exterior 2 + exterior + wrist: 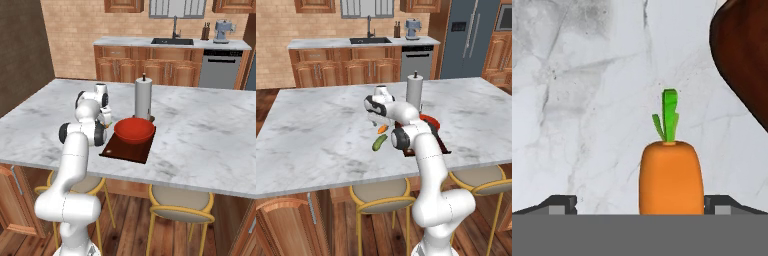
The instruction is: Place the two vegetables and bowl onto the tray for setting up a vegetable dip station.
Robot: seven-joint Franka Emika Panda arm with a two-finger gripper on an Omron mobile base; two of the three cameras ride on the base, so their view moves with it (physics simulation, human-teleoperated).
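Note:
The orange carrot (671, 177) lies on the marble with its green top pointing away from the hand. My gripper (643, 206) is open just above it, one fingertip on each side and neither touching. From the left base view the gripper (375, 122) hangs over the carrot (382, 129), and the dark green cucumber (379, 143) lies just in front of it. The red bowl (134, 130) stands on the dark reddish-brown tray (125, 150), to the right of the vegetables. A corner of the tray (742, 55) shows in the hand view.
A white paper-towel roll (143, 97) stands upright just behind the tray. The marble island (316, 125) stretches wide to the left. Yellow-framed stools (380, 195) sit under its near edge.

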